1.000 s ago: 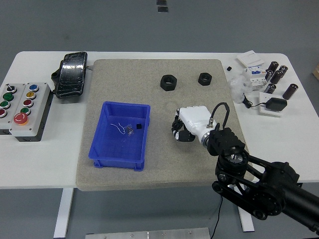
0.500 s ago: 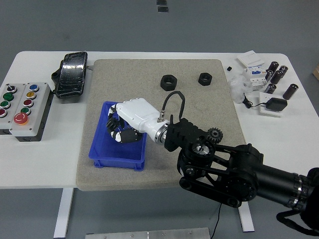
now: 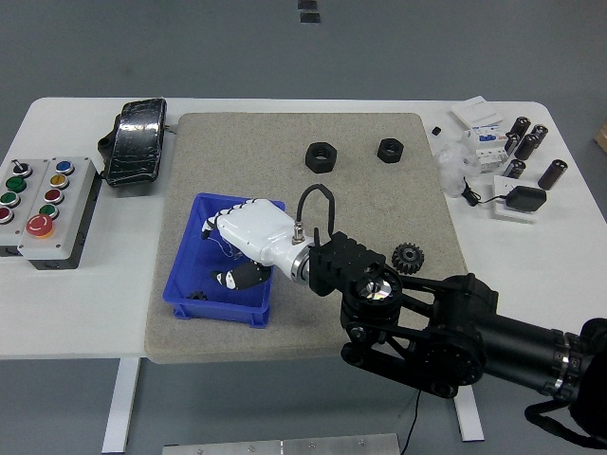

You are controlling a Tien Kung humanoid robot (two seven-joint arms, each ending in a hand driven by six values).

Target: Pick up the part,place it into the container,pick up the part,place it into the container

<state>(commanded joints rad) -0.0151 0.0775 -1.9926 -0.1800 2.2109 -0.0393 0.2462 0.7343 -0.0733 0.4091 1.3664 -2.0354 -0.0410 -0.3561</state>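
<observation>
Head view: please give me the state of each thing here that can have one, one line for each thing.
Right hand: over the blue bin, fingers spread, holding nothing.
Blue bin: on the mat, a small black part lying inside near its front left corner.
Gear: flat on the mat, right of the arm, untouched.
Two nuts: flat on the far part of the mat, apart.
Left hand: not visible.

A blue rectangular container (image 3: 193, 298) sits open on the grey mat. One small black part (image 3: 196, 296) lies inside its near-left corner. A black gear (image 3: 407, 255) lies flat on the mat, right of the container.
</observation>
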